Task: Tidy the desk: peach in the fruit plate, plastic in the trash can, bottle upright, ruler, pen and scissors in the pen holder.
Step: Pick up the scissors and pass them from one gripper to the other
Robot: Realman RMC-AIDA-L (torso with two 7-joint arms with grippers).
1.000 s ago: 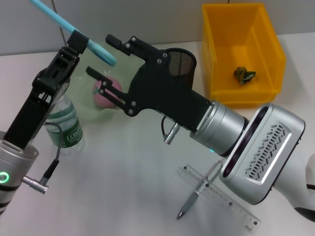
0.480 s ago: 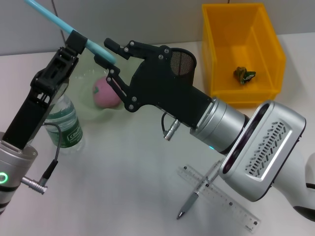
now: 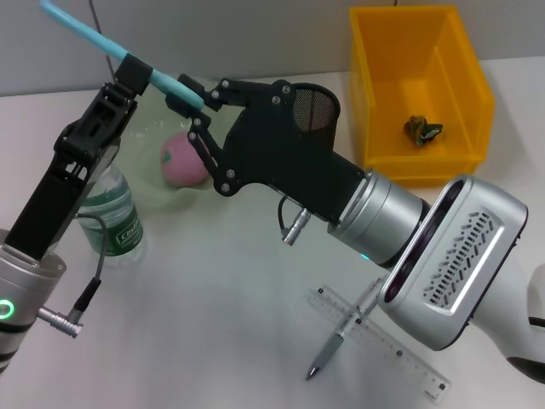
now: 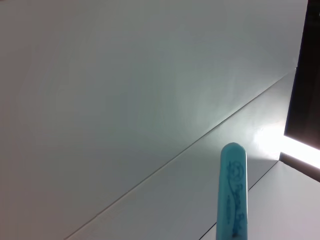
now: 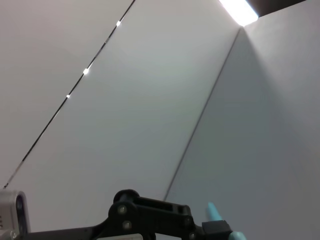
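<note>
While my left gripper [image 3: 132, 70] pinches the light-blue scissors [image 3: 119, 57] near the middle of their length, my right gripper [image 3: 194, 104] has its fingertips pressed onto the lower end of the same blue piece, just beside the left one. Both are raised above the worktop [image 3: 221, 290], over the glass fruit plate [image 3: 153, 192]. Scissors tilted, upper end toward the far left. In the left wrist view only a rounded blue tip [image 4: 232, 190] shows against wall and ceiling.

Peach [image 3: 183, 161] lies in the fruit plate, partly behind my right gripper's fingers. Bottle [image 3: 111, 217], green label, stands upright just beside the plate on my left side, partly behind my left arm. Black mesh pen holder [image 3: 315, 106] stands behind my right wrist, near the yellow trash can [image 3: 417, 166]; crumpled plastic [image 3: 422, 129] lies on its floor. Clear ruler [image 3: 400, 349] lies flat on the near worktop, pen [image 3: 341, 336] lying across it, touching, both close by my right forearm.
</note>
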